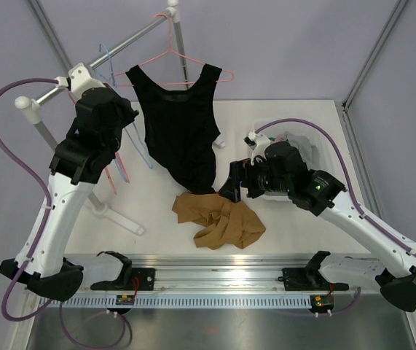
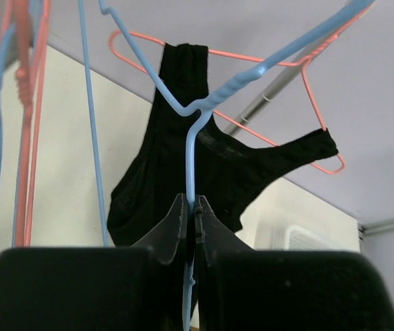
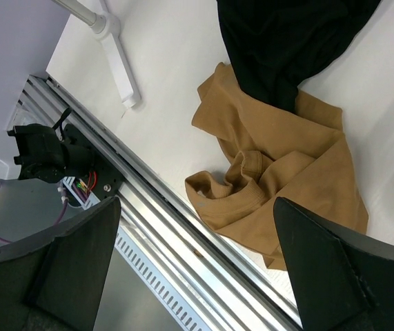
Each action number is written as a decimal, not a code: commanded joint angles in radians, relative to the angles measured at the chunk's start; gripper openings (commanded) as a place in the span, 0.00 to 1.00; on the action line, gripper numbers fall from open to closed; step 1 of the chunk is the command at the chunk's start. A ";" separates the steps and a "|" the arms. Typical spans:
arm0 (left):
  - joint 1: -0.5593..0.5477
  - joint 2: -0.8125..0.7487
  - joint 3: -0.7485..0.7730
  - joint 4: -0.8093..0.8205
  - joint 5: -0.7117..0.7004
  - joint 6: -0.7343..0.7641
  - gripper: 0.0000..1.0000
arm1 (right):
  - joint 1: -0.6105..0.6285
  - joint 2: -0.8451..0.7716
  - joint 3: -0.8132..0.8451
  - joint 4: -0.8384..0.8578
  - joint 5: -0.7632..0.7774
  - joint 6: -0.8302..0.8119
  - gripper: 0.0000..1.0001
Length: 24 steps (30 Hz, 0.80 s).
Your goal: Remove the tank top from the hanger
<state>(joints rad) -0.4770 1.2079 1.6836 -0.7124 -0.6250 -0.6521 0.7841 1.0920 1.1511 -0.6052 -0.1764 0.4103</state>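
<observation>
The black tank top (image 1: 178, 131) hangs on a pink wire hanger (image 1: 186, 58) hooked over the rack's rail, its hem reaching the table. In the left wrist view the tank top (image 2: 203, 165) and its pink hanger (image 2: 252, 56) hang behind a blue hanger. My left gripper (image 1: 129, 117) is left of the top, and in its wrist view it (image 2: 193, 207) is shut on the wire of the empty blue hanger (image 2: 190, 152). My right gripper (image 1: 233, 186) is open and empty, low beside the top's hem (image 3: 286, 41), above a tan garment (image 3: 279, 158).
The tan garment (image 1: 218, 219) lies crumpled on the table in front of the top. The rack's rail (image 1: 113, 51) carries more pink and blue hangers (image 2: 24, 103); its white foot (image 1: 116, 215) sits at left. A white basket (image 1: 313, 142) stands at the right.
</observation>
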 commanded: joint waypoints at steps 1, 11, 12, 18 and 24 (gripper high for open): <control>0.105 0.012 0.057 0.082 0.235 0.006 0.00 | 0.007 0.031 0.061 0.030 0.018 -0.040 0.99; 0.195 -0.045 -0.073 0.090 0.188 -0.092 0.00 | 0.009 0.063 0.035 0.081 -0.008 -0.028 0.99; 0.196 -0.062 -0.105 0.109 0.177 -0.106 0.00 | 0.007 0.065 0.032 0.084 -0.008 -0.030 0.99; 0.213 -0.120 -0.271 0.165 0.194 -0.161 0.00 | 0.007 0.111 0.048 0.090 -0.040 -0.034 1.00; 0.219 -0.108 -0.234 0.157 0.229 -0.150 0.19 | 0.033 0.166 -0.056 0.200 -0.071 -0.007 0.99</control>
<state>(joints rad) -0.2626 1.0985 1.4296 -0.5884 -0.4282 -0.7879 0.7895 1.2263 1.1465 -0.5026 -0.2272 0.3977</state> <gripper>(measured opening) 0.151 0.993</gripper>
